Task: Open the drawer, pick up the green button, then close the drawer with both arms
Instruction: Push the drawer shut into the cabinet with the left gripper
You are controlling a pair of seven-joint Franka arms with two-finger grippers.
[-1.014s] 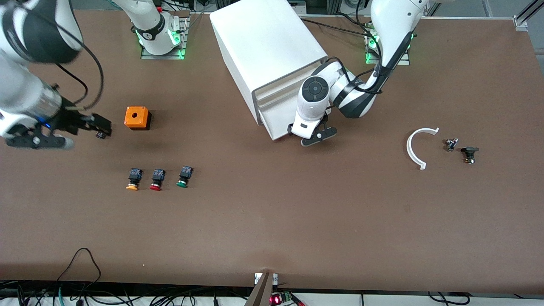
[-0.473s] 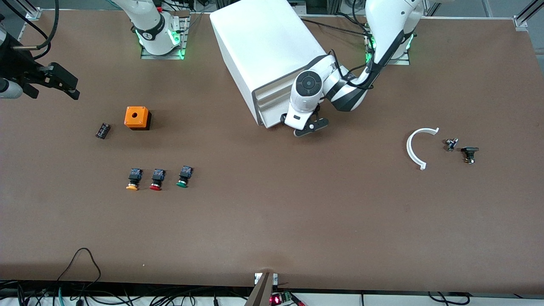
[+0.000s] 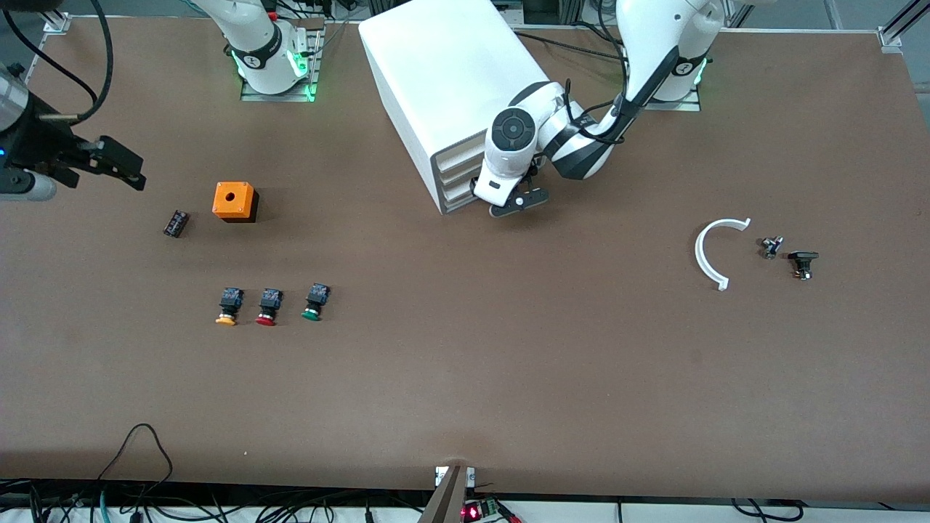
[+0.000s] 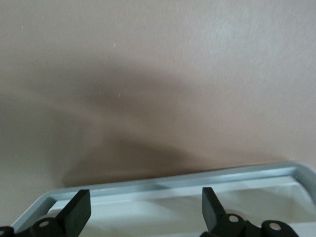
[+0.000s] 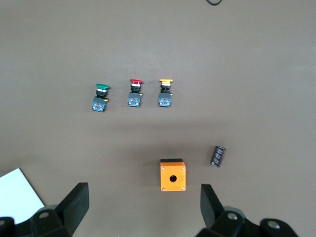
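Observation:
The white cabinet point(image 3: 450, 87) stands at the middle of the table's robot side. Its lowest drawer point(image 3: 459, 197) sits nearly flush with the upper fronts. My left gripper point(image 3: 510, 206) is open and empty right at that drawer's front. In the left wrist view the left gripper point(image 4: 145, 197) has its fingers spread over the drawer's pale rim point(image 4: 173, 181). The green-capped button point(image 3: 312, 303) lies on the table, also in the right wrist view point(image 5: 101, 96). My right gripper point(image 3: 109, 163) hangs open and empty over the right arm's end of the table; the right gripper point(image 5: 144, 192) is wide open in its wrist view.
A red-capped button point(image 3: 267, 306) and a yellow-capped one point(image 3: 228, 306) lie beside the green one. An orange box point(image 3: 235, 201) and a small black part point(image 3: 175, 222) lie toward the right arm's end. A white curved piece point(image 3: 716, 250) and two small parts point(image 3: 788, 256) lie toward the left arm's end.
My left gripper has pushed the lowest drawer in toward the cabinet. My right gripper has left the small black part on the table and moved up and away toward the table's end.

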